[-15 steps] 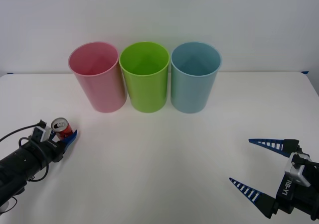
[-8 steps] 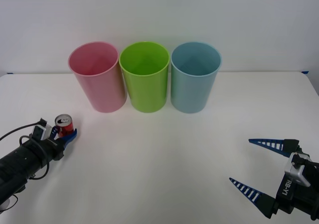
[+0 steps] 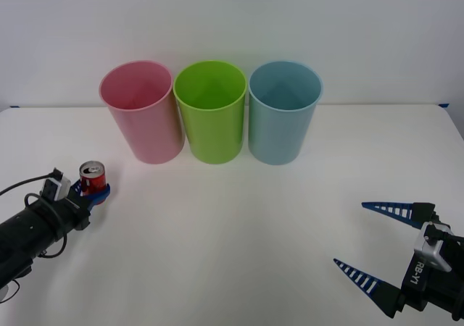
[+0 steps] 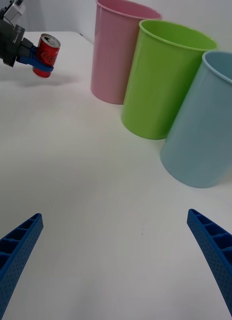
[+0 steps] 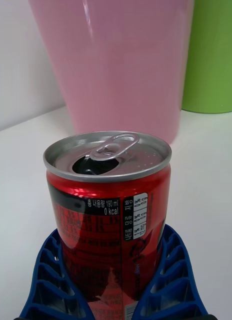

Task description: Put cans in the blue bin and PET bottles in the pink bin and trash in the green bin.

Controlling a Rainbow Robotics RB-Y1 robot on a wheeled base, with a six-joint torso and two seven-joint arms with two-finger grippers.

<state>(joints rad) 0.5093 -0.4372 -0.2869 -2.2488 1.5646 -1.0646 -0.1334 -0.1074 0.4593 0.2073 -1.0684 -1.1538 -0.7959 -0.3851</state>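
A small red can (image 3: 92, 179) with a silver top is held upright by my left gripper (image 3: 94, 193), shut on it at the table's left side, a little in front of the pink bin (image 3: 142, 112). Up close, the left wrist view has the can (image 5: 110, 215) between blue fingers (image 5: 168, 275), with its tab opened. From the right wrist I see the can (image 4: 46, 54) lifted slightly off the table. The green bin (image 3: 210, 111) stands in the middle and the blue bin (image 3: 283, 112) to its right. My right gripper (image 3: 377, 245) waits open at the front right.
The three bins (image 4: 163, 80) stand in a row near the white table's far edge (image 3: 377, 107), touching or almost touching. A white wall rises behind them. Bare white table (image 3: 239, 232) stretches between my two arms.
My left gripper has risen and moved slightly back with the can, which has gone from tilted to upright. The right arm has not moved.
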